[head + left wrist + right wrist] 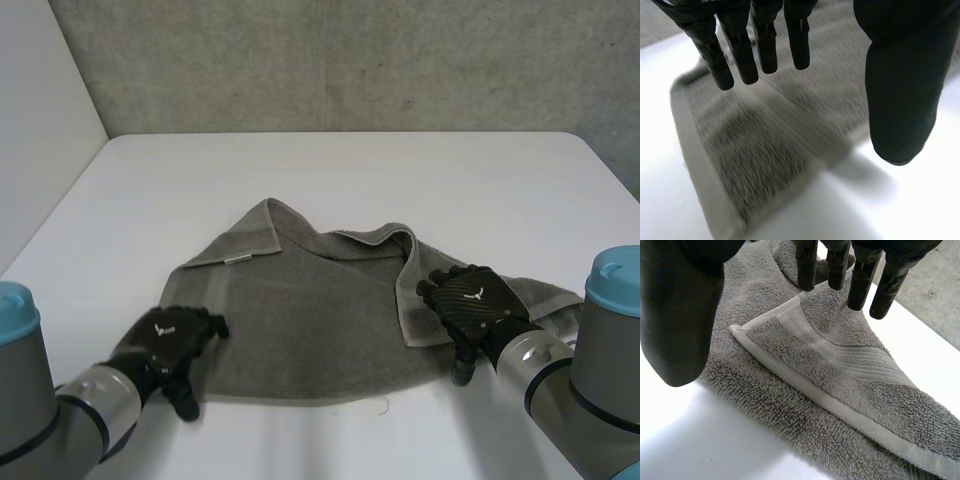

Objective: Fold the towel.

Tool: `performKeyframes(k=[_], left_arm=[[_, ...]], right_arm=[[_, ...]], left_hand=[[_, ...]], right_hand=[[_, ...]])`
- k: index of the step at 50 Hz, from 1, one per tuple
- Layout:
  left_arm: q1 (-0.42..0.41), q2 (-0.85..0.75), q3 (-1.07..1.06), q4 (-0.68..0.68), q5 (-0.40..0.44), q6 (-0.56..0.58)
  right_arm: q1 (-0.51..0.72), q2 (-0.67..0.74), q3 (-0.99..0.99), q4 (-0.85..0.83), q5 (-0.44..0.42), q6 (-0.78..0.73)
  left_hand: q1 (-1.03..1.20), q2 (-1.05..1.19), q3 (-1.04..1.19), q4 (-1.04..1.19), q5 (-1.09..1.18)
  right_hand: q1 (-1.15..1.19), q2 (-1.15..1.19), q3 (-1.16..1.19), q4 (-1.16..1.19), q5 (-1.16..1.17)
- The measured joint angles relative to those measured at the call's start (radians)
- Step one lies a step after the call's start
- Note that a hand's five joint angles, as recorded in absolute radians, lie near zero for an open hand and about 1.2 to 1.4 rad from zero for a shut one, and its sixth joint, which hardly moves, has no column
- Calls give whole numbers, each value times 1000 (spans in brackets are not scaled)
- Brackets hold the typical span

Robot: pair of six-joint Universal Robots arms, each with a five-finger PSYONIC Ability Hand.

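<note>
Both hands are relaxed with fingers straight, gripping nothing. The left hand [165, 340] is over one near corner of the grey towel [310, 320]. The right hand [472, 300] is above a folded-over flap at the other end. The towel lies rumpled on the white table [350, 180].

Rough terry towel [300, 320], smooth table [350, 180]

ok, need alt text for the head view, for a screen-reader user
A rumpled grey towel lies on a white table, its right side folded inward. The robot's left hand is at the towel's near left corner, and its right hand is by the folded flap, both with fingers open.
</note>
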Motion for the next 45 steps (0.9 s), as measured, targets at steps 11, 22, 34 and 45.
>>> performKeyframes(k=[11,22,34,45], left_arm=[[8,-45,-62,147,1,108],[10,-87,-61,222,1,108],[11,-115,-62,282,1,109],[11,-123,-31,329,1,109]], right_arm=[[0,0,4,-1,1,0],[3,1,9,-1,1,0],[9,12,10,-1,1,-2],[9,14,10,-1,1,-2]], left_hand=[[59,57,57,57,54],[110,108,109,109,105],[316,317,318,317,295],[397,397,397,398,388]], right_hand=[[0,0,0,0,0],[0,0,0,0,0],[0,0,0,0,0],[0,0,0,0,0]])
